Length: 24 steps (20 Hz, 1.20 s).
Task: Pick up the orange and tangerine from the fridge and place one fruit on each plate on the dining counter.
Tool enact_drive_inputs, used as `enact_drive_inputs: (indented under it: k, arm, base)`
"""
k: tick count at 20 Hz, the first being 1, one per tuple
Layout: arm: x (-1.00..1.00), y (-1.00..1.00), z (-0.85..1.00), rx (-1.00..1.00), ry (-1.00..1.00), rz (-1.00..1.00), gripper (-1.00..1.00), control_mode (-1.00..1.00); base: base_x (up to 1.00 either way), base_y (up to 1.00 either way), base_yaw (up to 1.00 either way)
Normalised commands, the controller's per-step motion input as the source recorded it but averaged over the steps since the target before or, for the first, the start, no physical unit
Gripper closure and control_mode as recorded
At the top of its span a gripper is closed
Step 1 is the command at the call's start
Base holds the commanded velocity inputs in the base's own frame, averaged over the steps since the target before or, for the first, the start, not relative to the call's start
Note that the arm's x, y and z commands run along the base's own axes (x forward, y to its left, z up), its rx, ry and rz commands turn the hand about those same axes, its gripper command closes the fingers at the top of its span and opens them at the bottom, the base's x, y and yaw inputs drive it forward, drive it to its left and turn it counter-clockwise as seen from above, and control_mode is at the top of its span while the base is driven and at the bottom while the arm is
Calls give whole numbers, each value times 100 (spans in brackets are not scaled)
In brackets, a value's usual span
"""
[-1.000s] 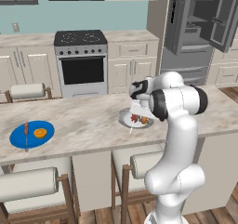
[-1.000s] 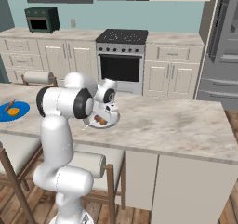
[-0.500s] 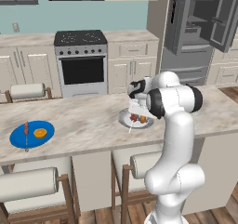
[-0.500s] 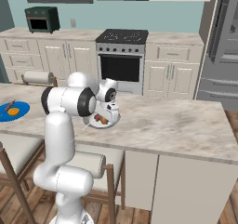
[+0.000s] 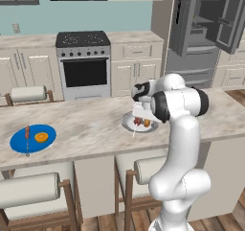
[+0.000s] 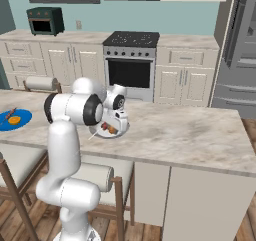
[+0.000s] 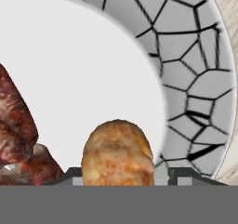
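Observation:
My gripper (image 5: pixel 144 114) (image 6: pixel 116 123) hangs just over the pale grey-white plate (image 5: pixel 127 125) (image 6: pixel 104 134) (image 7: pixel 195 93) on the dining counter (image 5: pixel 86 122). Between its fingertips lies a mottled orange fruit (image 7: pixel 118 153) (image 5: pixel 147 123), resting on the plate; whether it is the orange or the tangerine I cannot tell. The jaws stand open, with a small gap on one side of the fruit. Dark red skewered meat (image 7: pixel 16 130) lies beside it. The blue plate (image 5: pixel 16 141) (image 6: pixel 6 123) at the counter's left holds another orange fruit (image 5: pixel 41 137) (image 6: pixel 15 119) and a skewer (image 5: pixel 27 135).
The fridge (image 5: pixel 206 28) (image 6: pixel 240 50) stands at the back right with its doors open. A stove (image 5: pixel 83 64) sits against the back wall. Cushioned stools (image 5: pixel 28 189) (image 5: pixel 153 170) are tucked under the counter's near edge, close to my base.
The jaws have parted from shut on the fruit to open around it. The arm has barely moved over the grey-white plate.

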Motion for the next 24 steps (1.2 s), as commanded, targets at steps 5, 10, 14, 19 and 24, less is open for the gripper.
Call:
enact_drive_inputs:
  k: [5, 10, 14, 19, 24]
  arm:
    - [-33, -6, 15, 6, -9, 0, -100, -100]
    - [-41, -15, 62, 4, -10, -1, -100, -100]
    - [-42, -12, 71, 1, -7, 0, -100, -100]
    - [-59, -2, 64, 0, -8, 0, -100, -100]
    - [-70, 0, 62, 0, -11, 0, -100, -100]
  base:
    - [0, 0, 0]
    - [0, 0, 0]
    - [0, 0, 0]
    - [0, 0, 0]
    - [0, 0, 0]
